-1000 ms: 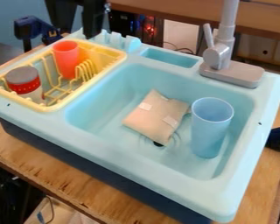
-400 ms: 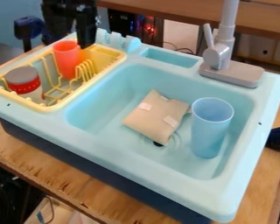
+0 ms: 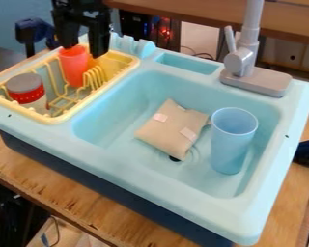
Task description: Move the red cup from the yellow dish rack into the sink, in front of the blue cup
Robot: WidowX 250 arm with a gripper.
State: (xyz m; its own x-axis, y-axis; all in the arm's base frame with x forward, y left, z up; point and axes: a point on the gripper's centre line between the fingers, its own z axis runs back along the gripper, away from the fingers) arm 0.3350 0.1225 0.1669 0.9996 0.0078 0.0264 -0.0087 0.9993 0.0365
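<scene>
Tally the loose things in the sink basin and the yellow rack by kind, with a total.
Cups: 2 (red cup in the rack, blue cup in the basin)
Jars: 1 (grey-lidded jar in the rack)
Bags: 1 (beige bag in the basin)
Total: 4

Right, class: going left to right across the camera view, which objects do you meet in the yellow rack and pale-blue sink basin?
Grey-lidded jar with a red band, orange-red plastic cup, beige fabric pouch, tall light-blue plastic cup.
</scene>
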